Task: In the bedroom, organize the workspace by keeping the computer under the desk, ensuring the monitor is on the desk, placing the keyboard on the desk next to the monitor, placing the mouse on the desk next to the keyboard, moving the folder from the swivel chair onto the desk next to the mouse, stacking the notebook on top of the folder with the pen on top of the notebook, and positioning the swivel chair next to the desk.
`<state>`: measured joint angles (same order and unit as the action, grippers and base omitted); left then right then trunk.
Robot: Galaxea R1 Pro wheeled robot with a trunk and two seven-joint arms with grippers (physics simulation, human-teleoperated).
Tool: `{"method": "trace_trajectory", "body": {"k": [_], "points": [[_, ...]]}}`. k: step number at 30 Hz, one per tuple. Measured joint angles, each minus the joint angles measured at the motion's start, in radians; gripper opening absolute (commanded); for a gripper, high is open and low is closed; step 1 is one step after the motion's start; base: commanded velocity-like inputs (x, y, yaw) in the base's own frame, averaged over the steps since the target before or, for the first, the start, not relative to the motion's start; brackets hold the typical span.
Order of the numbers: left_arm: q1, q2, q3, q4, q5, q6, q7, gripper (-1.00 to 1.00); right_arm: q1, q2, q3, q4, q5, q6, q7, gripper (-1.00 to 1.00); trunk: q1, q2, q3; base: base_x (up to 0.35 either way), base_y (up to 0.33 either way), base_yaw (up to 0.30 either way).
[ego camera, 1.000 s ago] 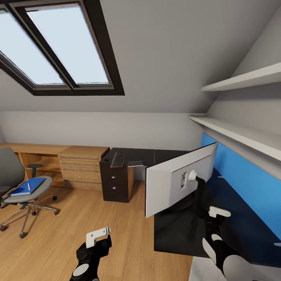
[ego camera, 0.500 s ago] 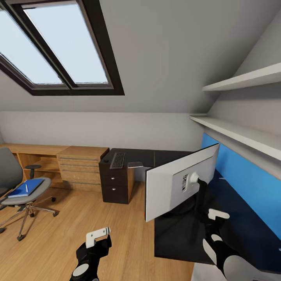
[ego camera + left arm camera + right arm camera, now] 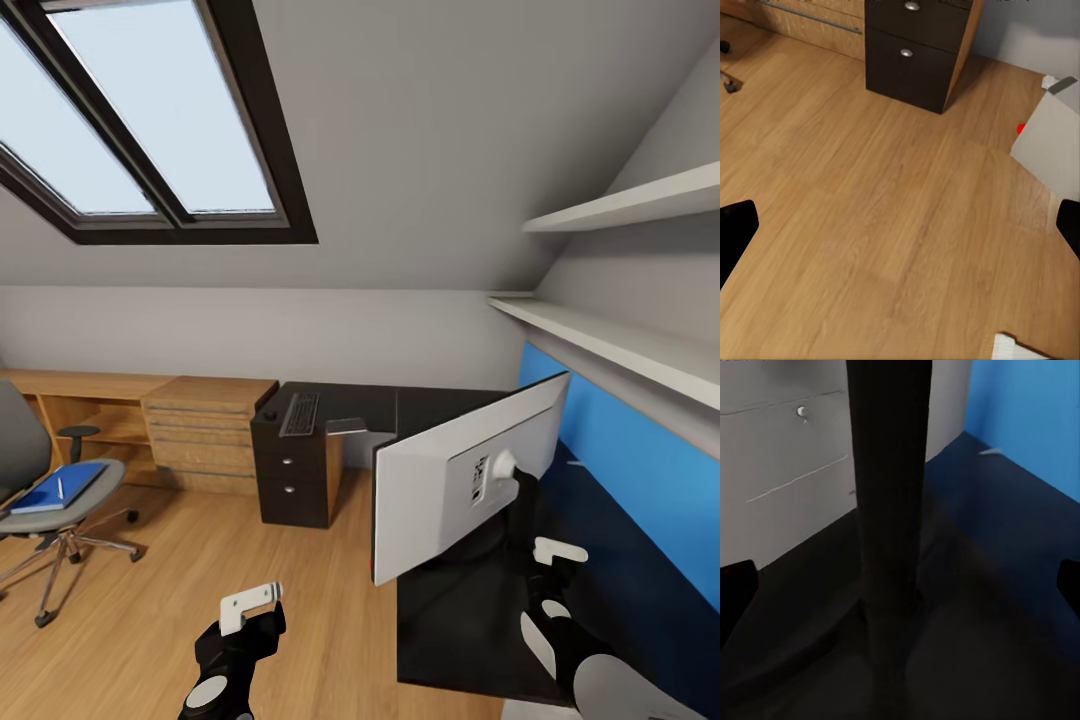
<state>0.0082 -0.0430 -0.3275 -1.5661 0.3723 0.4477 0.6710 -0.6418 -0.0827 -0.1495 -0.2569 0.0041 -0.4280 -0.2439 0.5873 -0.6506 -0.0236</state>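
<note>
Both arms are glossy black with rounded white shell panels and a pale grey disc at a joint. The left gripper [image 3: 252, 607] carries a flat white bracket with small holes above black fingers [image 3: 736, 229]; the right gripper [image 3: 556, 562] bears a similar white bracket.

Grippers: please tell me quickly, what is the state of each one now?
Left gripper: open, holding nothing, over the floor.
Right gripper: open, at the monitor stand, not gripping it.

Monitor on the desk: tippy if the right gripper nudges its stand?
Likely top-heavy: the wide monitor sits on one slim black stand. Its flat foot on the desk should resist light pushes. The right gripper hangs near the stand.
</note>
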Motion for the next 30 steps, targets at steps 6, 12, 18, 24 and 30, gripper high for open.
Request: {"method": "trace_trajectory", "body": {"k": [6, 12, 18, 24, 30], "points": [[0.0, 0.0, 0.0, 0.0, 0.0, 0.0, 0.0, 1.0, 0.0, -0.001, 0.0, 0.0, 0.0, 0.028, 0.0, 1.0, 0.0, 0.0, 0.0, 0.065, 0.0, 0.0], [0.0, 0.0, 0.0, 0.0, 0.001, -0.001, 0.0, 1.0, 0.0, -0.003, 0.0, 0.0, 0.0, 0.049, 0.0, 1.0, 0.0, 0.0, 0.0, 0.105, -0.038, 0.0], [0.0, 0.0, 0.0, 0.0, 0.001, -0.001, 0.0, 1.0, 0.0, -0.008, 0.0, 0.0, 0.0, 0.054, 0.0, 1.0, 0.0, 0.0, 0.0, 0.07, -0.024, 0.0], [0.0, 0.0, 0.0, 0.0, 0.001, -0.002, 0.0, 1.0, 0.0, -0.019, -0.001, 0.0, 0.0, 0.054, 0.0, 1.0, 0.0, 0.0, 0.0, 0.067, -0.063, 0.0], [0.0, 0.0, 0.0, 0.0, 0.0, -0.001, 0.0, 1.0, 0.0, -0.021, -0.001, 0.0, 0.0, 0.054, 0.0, 1.0, 0.0, 0.0, 0.0, 0.074, -0.069, 0.0]]}}
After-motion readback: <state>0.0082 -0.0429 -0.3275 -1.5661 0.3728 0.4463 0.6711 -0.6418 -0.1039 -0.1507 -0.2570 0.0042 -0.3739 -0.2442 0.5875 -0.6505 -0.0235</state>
